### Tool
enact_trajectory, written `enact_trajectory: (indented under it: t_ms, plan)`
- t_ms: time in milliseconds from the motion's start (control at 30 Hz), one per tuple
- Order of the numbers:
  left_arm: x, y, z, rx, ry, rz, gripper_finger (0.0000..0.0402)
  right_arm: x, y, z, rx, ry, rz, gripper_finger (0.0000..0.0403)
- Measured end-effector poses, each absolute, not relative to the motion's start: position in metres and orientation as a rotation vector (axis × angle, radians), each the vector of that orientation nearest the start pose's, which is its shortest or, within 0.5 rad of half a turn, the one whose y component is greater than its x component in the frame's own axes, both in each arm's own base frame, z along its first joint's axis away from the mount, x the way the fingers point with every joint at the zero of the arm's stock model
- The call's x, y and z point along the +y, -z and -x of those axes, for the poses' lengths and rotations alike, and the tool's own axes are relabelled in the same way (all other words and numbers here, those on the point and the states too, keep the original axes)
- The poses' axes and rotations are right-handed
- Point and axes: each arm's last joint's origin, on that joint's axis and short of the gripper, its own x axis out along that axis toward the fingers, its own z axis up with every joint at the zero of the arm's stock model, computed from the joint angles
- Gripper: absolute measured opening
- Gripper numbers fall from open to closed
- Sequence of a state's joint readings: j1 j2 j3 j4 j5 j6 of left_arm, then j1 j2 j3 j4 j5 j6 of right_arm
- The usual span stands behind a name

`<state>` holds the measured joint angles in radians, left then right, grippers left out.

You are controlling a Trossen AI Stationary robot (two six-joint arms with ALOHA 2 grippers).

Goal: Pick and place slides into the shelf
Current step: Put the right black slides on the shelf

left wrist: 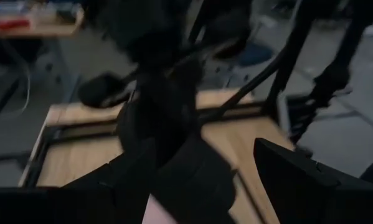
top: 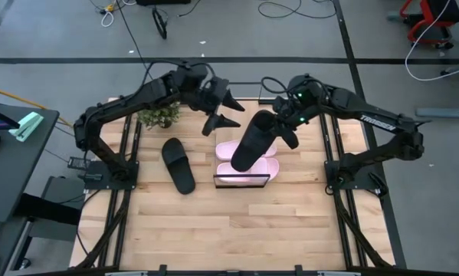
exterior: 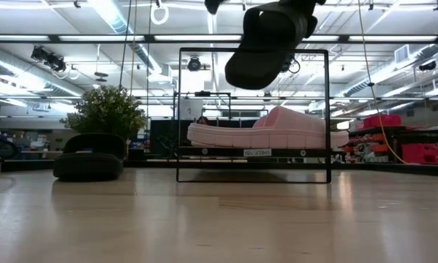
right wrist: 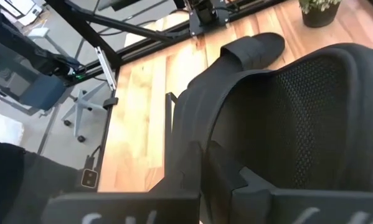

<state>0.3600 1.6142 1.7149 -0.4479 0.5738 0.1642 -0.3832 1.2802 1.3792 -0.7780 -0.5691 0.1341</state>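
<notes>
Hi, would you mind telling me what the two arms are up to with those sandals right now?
The right gripper is shut on a black slide, holding it in the air above the shelf, where two pink slides already sit. The left gripper hangs open near the back of the table beside a small potted plant, holding nothing. The other black slide lies on the table to the left of the shelf.

held slide [top: 252, 143]: black, with a dotted mesh lining
slide on table [top: 178, 164]: black
slides on shelf [top: 247, 157]: pale pink
shelf [exterior: 253, 175]: thin black wire frame
table [top: 237, 222]: light wood planks
plant [top: 159, 115]: green
</notes>
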Motion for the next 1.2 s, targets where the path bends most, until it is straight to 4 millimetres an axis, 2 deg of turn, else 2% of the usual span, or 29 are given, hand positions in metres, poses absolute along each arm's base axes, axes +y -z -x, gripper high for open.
enact_trajectory:
  t_ms: [100,233,333,467,600,900,1200]
  plan:
    - [0.109,-0.412,-0.339,0.36,0.199,-0.022,0.0272,-0.082,-0.379,-0.247,0.625,-0.146,-0.445,0.0009]
    - [0.102,-0.404,-0.347,0.42,0.102,-0.152,0.0272,-0.084,-0.376,-0.252,0.629,-0.147,-0.447,0.0009]
    - [0.095,-0.402,-0.351,0.425,0.118,-0.254,0.0272,-0.085,-0.376,-0.252,0.62,-0.148,-0.442,0.0009]
    - [0.088,-0.395,-0.357,0.45,0.154,-0.296,0.0272,-0.085,-0.377,-0.253,0.607,-0.15,-0.436,0.0009]
    - [0.09,-0.392,-0.36,0.463,0.132,-0.286,0.0272,-0.085,-0.377,-0.253,0.607,-0.149,-0.437,0.0009]
    - [0.113,-0.383,-0.356,0.529,0.049,-0.168,0.0272,-0.085,-0.38,-0.251,0.593,-0.141,-0.402,0.0009]
    - [0.119,-0.383,-0.353,0.505,0.135,-0.088,0.0272,-0.091,-0.4,-0.238,0.551,-0.103,-0.351,0.0009]
